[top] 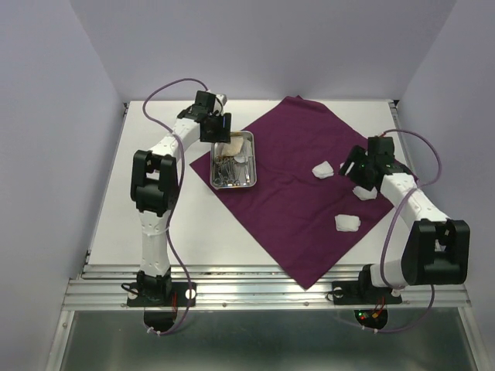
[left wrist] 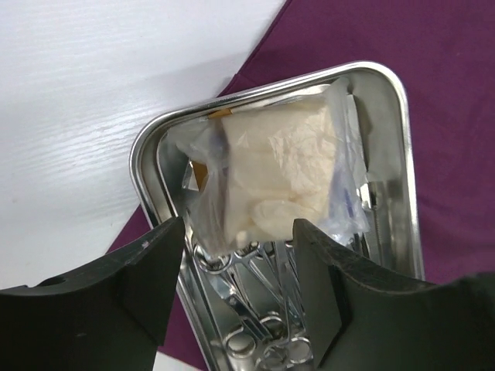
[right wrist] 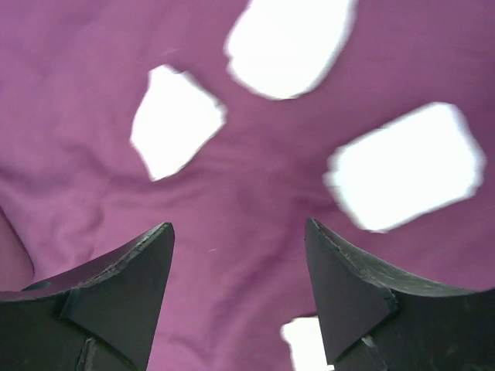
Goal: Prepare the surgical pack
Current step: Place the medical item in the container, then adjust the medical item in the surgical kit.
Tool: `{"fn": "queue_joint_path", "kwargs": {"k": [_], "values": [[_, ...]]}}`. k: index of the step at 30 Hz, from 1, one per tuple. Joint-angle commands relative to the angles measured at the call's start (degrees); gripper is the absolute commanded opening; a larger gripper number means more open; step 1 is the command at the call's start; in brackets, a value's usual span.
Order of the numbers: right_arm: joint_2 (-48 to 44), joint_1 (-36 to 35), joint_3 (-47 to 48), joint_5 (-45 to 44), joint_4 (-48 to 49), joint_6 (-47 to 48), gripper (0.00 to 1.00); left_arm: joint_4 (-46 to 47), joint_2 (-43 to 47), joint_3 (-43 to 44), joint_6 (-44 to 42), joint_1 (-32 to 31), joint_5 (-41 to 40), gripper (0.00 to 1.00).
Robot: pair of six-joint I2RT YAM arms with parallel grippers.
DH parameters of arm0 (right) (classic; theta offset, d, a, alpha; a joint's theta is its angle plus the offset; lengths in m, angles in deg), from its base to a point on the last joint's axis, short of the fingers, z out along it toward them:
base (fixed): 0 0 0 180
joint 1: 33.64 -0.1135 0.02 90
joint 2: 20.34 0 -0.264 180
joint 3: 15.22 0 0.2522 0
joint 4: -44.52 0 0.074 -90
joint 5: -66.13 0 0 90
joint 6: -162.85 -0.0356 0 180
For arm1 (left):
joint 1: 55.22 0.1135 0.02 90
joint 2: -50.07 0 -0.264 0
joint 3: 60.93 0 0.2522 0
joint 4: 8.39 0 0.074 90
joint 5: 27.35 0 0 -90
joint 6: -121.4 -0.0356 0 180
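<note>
The left pincer point(left wrist: 238, 232) hangs spread above the steel tray point(left wrist: 383, 108) and pinches nothing. The clear packet point(left wrist: 278, 178) lies inside the tray, on top of the scissors and forceps point(left wrist: 263, 317). The packet looks light, soft and slippery, so a crumpled edge is probably the best place to take it. The tray sits on the left corner of the purple cloth point(top: 302, 193). The right pincer point(right wrist: 240, 228) is also spread, over the loose gauze pads point(right wrist: 174, 120), which seem very light. The cloth looks limp; its corners are free, with bare bench point(top: 224, 232) around them for folding.
</note>
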Motion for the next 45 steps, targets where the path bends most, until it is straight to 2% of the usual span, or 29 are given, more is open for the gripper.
{"fn": "queue_joint_path", "kwargs": {"k": [1,3,8,12,20,28,31,45], "values": [[-2.97,6.29,-3.3,6.63,2.94,-2.29,0.73,0.13,11.16,-1.27,-1.12,-0.25,-0.85,0.7],[-3.5,10.49,-5.58,8.82,4.08,-3.78,0.73,0.21,14.23,-2.85,-1.3,-0.42,-1.38,0.7],[-5.34,20.32,-11.12,14.01,7.68,-7.99,0.66,1.01,21.0,-7.77,-1.21,-1.21,-2.61,0.7],[-4.12,23.86,-13.59,17.18,10.32,-9.67,0.65,1.09,23.91,-11.47,-0.95,-2.44,-2.88,0.7],[-0.43,24.39,-14.38,19.64,17.0,-12.48,0.65,1.88,25.58,-16.04,-0.77,-4.38,-2.61,0.69],[2.56,24.39,-14.55,18.24,17.09,-13.98,0.65,1.88,25.06,-16.13,-0.86,-4.91,-2.7,0.69],[2.74,24.39,-15.78,17.1,17.09,-14.33,0.7,1.62,25.14,-16.22,-1.04,-4.99,-3.05,0.69],[2.38,24.39,-17.54,14.02,17.09,-15.65,0.73,1.01,25.14,-15.52,-1.3,-4.99,-3.93,0.69]]}}
